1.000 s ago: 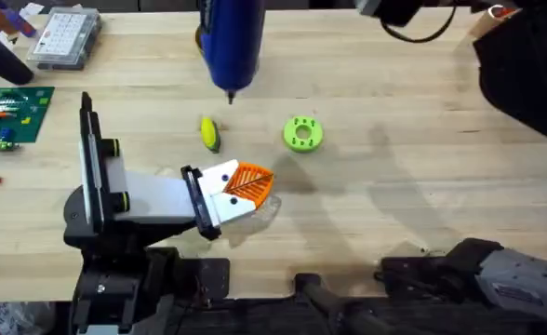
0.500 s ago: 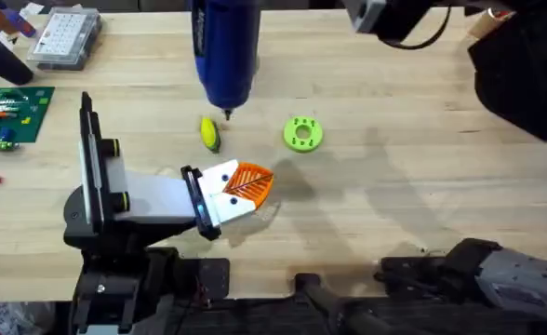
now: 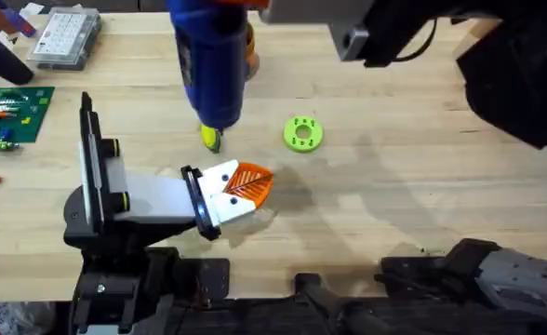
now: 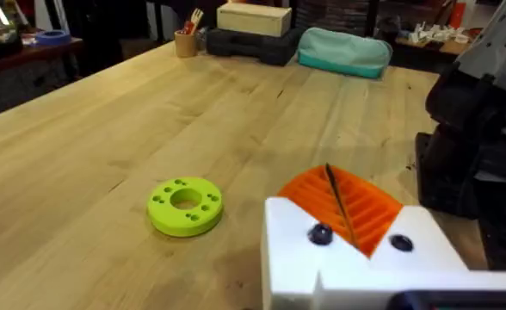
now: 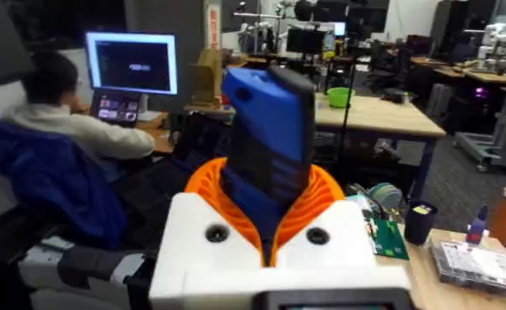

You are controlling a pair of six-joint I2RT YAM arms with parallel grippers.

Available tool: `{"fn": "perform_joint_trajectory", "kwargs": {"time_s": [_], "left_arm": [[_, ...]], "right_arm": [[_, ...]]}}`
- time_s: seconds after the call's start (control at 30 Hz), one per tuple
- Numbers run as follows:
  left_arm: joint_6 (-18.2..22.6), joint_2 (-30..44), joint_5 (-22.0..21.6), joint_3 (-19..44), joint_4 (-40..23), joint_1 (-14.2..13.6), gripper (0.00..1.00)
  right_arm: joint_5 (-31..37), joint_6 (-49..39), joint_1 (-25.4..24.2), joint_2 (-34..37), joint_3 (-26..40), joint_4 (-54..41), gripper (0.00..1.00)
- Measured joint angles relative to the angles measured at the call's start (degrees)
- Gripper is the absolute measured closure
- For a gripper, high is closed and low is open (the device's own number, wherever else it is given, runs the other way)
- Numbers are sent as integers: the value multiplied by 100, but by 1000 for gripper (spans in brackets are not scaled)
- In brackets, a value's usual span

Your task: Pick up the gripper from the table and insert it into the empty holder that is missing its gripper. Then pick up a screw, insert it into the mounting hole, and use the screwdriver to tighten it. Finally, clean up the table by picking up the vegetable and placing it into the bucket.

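The counter (image 3: pixel 413 186) is a broad top of pale wooden planks with fine grain. The right gripper (image 5: pixel 266 228) has white blocky fingers with orange ribbed pads, and its jaws are clamped on the screwdriver (image 3: pixel 210 60), a thick, smooth, bright blue plastic barrel with dark markings. In the overhead view the screwdriver hangs large above the far middle of the counter, its narrow end pointing down toward the vegetable (image 3: pixel 209 138). In the right wrist view the blue body rises between the orange pads.

The vegetable is a small yellow oblong toy with a green end, lying on the wood just beyond the left gripper (image 3: pixel 251 183) and partly covered by the screwdriver's tip. To its right lies a lime-green ring (image 3: pixel 302 133), a flat plastic disc with a central hole and small holes around it.

The left gripper rests low near the middle of the counter, its white fingers and orange ribbed pads pointing right. Its jaws are closed, with only a thin dark seam between the pads in the left wrist view, and they hold nothing.

At the far left sit a clear plastic compartment box (image 3: pixel 64 37) and a green circuit board (image 3: pixel 13 113).
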Motion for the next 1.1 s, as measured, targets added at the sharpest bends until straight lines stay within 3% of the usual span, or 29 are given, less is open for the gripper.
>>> {"fn": "perform_joint_trajectory", "kwargs": {"time_s": [0.4, 1.1], "left_arm": [[0, 0, 0, 0, 0, 0, 997], [0, 0, 0, 0, -2, 0, 997]], "right_arm": [[-152, -373, 258, 97, -194, 9, 983], [-164, -728, 284, 95, -461, -9, 983]]}}
